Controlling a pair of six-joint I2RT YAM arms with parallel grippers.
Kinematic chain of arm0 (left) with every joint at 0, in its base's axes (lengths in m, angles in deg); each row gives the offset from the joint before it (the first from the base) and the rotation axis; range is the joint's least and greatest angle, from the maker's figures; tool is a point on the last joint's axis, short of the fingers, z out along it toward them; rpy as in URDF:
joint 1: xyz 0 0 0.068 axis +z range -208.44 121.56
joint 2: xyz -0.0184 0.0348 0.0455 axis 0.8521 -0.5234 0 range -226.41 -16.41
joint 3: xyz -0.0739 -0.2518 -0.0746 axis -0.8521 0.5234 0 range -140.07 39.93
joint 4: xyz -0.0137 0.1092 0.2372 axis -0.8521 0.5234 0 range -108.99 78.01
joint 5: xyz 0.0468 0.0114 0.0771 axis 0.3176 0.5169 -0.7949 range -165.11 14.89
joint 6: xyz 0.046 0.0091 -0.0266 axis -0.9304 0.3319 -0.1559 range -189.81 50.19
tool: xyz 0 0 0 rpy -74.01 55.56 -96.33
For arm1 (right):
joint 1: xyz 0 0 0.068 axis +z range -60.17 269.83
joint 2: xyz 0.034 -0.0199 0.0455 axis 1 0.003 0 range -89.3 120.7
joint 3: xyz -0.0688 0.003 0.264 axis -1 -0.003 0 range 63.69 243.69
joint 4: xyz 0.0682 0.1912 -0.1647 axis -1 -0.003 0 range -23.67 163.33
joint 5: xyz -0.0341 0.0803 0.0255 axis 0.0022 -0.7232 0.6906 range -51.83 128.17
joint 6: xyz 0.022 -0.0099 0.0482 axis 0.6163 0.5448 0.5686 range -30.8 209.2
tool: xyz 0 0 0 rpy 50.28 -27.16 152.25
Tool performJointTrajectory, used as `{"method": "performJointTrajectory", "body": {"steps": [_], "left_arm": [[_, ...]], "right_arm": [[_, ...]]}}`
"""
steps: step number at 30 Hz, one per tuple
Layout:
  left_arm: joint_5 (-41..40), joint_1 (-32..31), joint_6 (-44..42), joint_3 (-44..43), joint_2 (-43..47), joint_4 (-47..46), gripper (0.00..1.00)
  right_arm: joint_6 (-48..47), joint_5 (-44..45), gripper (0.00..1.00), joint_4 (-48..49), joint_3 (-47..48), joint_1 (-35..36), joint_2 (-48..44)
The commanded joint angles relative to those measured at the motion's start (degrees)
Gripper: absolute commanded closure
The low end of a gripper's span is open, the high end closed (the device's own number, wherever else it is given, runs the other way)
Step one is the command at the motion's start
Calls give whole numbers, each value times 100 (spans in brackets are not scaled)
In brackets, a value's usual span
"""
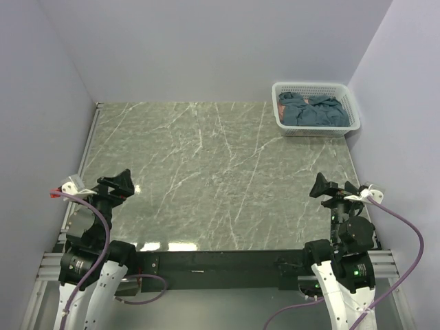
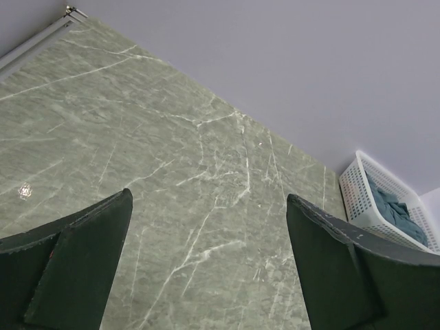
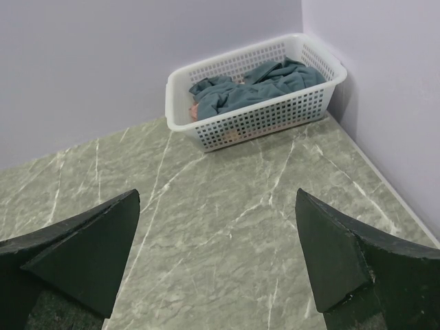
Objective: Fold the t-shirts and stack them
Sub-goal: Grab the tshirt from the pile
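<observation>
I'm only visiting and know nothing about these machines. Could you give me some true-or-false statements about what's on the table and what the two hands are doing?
1. The white plastic lattice basket stands at the far right corner of the green marble-look table. True.
2. A dark slate-blue cloth shirt lies crumpled in the basket. True.
3. A folded shirt lies on the table. False: the only clothing in view is in the basket.
4. The right hand grips the shirt. False: it is open, empty and well short of the basket.
5. The left hand is shut. False: it is open and empty.
</observation>
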Motion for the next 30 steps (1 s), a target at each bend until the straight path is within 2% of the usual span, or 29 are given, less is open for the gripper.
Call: {"method": "performJointTrajectory", "body": {"steps": [1, 6, 12, 15, 16, 25, 30], "left_arm": [[98, 36, -15, 34, 42, -228, 0], [72, 36, -24, 87, 130, -264, 1], [107, -43, 46, 148, 235, -272, 1], [54, -113, 64, 157, 323, -255, 1], [10, -122, 64, 166, 341, -255, 1], [19, -184, 82, 148, 315, -193, 1], [53, -184, 46, 157, 148, -228, 0]], "right_arm": [[-83, -24, 0, 129, 164, 39, -700], [-74, -287, 0, 7, 304, 38, -191], [198, -393, 0, -29, 997, 38, 1407], [355, -420, 0, 6, 1576, 39, 2584], [391, -367, 0, -20, 1770, 30, 3257], [593, 697, 0, -249, 4354, -189, 7090], [760, -313, 0, -292, 5872, -1049, 8746]]}}
